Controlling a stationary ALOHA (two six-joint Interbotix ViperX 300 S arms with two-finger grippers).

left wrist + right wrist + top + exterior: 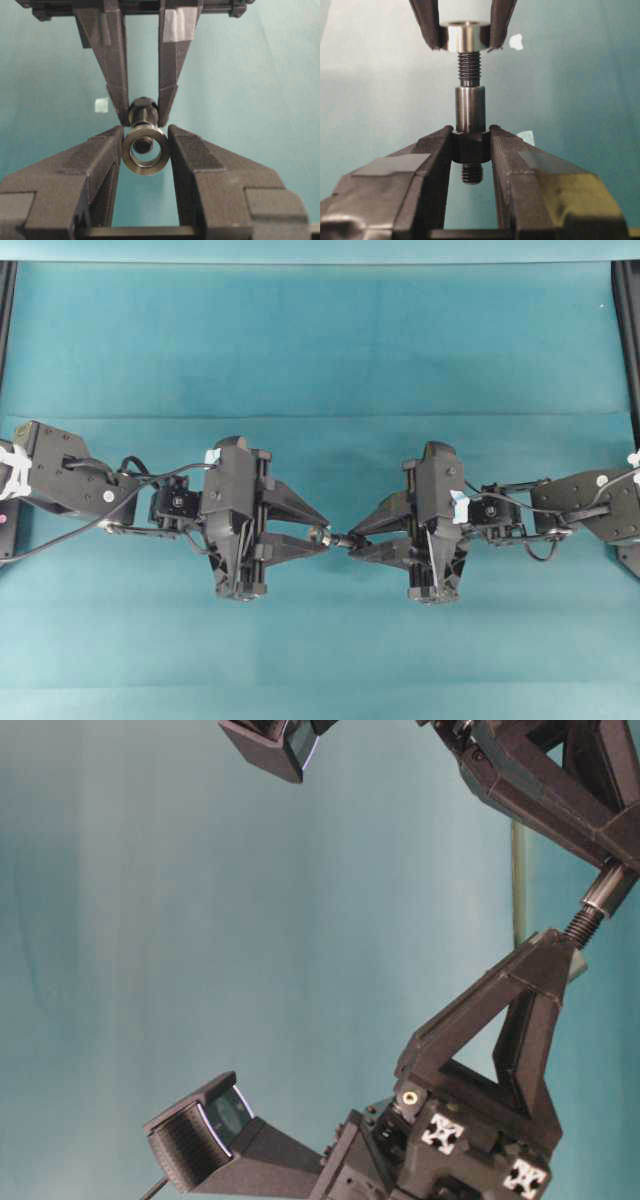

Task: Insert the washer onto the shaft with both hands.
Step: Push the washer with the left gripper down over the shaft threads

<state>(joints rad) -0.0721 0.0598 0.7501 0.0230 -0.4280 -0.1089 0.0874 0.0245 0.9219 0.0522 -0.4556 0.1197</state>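
Washer (145,149): rigid, smooth metal, slip-prone; left gripper (145,150) part-open, pinching rim. Right gripper (471,147) near-closed on shaft (470,107) collar (threaded tip entering bore).

Even soft light, faint shadows; table-level view hazy (wrist views sharp).

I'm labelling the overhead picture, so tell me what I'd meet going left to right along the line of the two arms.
Left arm → left gripper → washer → shaft → right gripper → right arm.
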